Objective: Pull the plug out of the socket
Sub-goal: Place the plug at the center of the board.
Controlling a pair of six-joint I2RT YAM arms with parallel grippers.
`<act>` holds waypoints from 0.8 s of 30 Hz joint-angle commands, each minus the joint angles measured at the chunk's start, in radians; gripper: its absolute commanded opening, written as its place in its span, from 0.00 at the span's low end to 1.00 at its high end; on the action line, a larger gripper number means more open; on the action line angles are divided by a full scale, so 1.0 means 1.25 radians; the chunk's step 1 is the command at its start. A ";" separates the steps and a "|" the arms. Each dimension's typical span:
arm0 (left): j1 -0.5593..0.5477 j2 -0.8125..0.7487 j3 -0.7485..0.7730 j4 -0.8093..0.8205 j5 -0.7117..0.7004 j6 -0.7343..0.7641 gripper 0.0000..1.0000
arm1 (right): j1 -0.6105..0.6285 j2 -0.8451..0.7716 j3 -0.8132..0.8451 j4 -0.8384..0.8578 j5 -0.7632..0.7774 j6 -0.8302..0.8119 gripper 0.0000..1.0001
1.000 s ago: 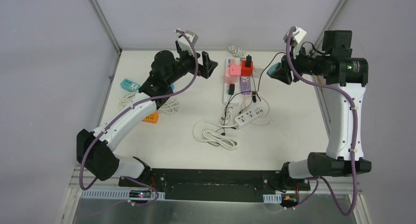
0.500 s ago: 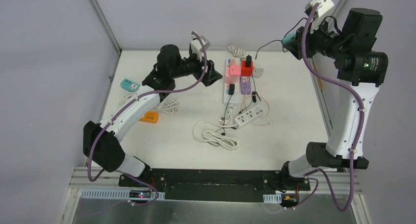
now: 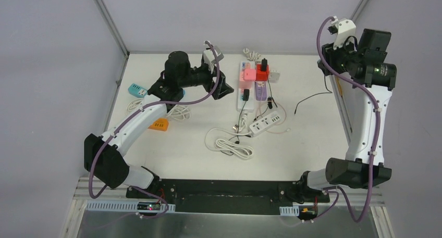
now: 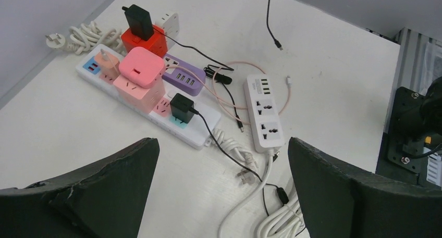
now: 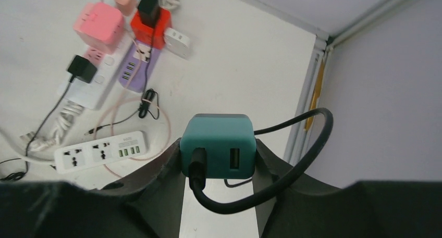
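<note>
Teal charger (image 5: 219, 139) rides clamped in right gripper (image 5: 219, 165) at two o'clock, off the power strip (image 4: 195, 136); left gripper (image 4: 221, 149) gapes empty, black plug (image 4: 181, 108) unpulled.

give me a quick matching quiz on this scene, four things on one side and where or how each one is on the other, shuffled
Things:
1. teal charger
2. pink cube
3. black adapter
4. left gripper

Places or states:
a. plugged into the top of the red cube
b. open, holding nothing
c. held in the right gripper
d. sits on the long white power strip

Pairs: 1-c, 2-d, 3-a, 4-b
</note>
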 commanded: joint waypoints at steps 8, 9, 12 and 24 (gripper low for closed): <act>0.005 -0.047 -0.010 0.036 0.018 0.030 0.99 | -0.064 0.101 -0.113 0.229 -0.016 0.074 0.00; 0.005 -0.048 -0.010 0.036 0.019 0.030 0.99 | -0.064 0.124 -0.118 0.238 -0.025 0.087 0.00; 0.005 -0.050 -0.012 0.036 0.022 0.032 0.99 | -0.059 0.212 -0.123 0.237 -0.039 0.120 0.00; 0.005 -0.059 -0.011 -0.006 0.048 0.069 0.99 | -0.028 0.533 -0.057 0.169 0.035 0.167 0.02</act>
